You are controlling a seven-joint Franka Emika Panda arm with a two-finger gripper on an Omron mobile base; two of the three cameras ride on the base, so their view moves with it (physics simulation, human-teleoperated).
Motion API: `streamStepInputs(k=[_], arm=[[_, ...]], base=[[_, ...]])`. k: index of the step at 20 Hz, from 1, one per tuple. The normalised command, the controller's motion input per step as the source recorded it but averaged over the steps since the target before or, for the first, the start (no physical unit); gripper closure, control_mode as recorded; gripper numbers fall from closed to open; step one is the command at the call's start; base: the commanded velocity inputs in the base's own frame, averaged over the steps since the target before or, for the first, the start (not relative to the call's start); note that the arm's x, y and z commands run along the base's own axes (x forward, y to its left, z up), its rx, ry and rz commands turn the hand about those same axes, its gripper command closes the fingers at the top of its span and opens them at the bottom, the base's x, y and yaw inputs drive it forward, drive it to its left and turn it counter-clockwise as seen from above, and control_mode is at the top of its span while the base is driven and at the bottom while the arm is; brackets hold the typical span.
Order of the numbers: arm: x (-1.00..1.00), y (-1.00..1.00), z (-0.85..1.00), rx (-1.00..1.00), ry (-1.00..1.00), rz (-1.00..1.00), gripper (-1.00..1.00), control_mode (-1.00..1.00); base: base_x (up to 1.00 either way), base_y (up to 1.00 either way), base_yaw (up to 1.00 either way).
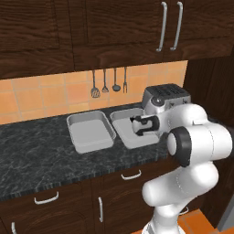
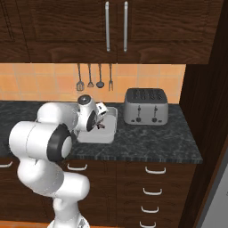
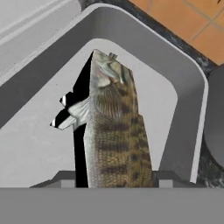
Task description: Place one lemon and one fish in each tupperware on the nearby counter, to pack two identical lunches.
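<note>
The fish [image 3: 111, 131] is hanging between the finger tips of the gripper [image 3: 111, 181], which is grasping it by the tail end, its head pointing down into the right tray [image 3: 183, 100]; whether the head is touching the tray floor is hard to tell. In the base views the gripper [image 1: 137, 124] is hovering over this tray [image 1: 119, 119], the hand covering part of it. The left tray [image 1: 90, 132] is lying just beside it on the counter [image 1: 36, 146]. A toaster [image 2: 146, 106] is standing near the right tray [image 2: 111, 133], at the counter's right end. Utensils [image 1: 109, 82] are hanging on the orange tiled wall [image 1: 41, 96] behind, under dark cabinets [image 2: 116, 26].
</note>
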Motion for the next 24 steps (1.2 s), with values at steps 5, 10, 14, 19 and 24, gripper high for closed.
streamStepInputs(k=[5,10,14,19,24], arm=[[0.34,0.00,-0.38,-0.02,0.00,-0.02,1.00,-1.00],[0.57,0.00,-0.07,0.00,0.00,-0.05,-1.00,-1.00],[0.63,-0.03,0.00,0.00,0.00,-0.07,-1.00,-1.00],[0.07,-0.01,0.16,0.00,-0.02,-0.04,-1.00,-1.00],[-0.79,0.00,0.93,0.00,-0.12,-0.04,-1.00,-1.00]], base=[[0.00,0.00,0.00],[0.00,0.00,0.00],[0.00,0.00,0.00],[0.00,0.00,0.00],[0.00,0.00,0.00]])
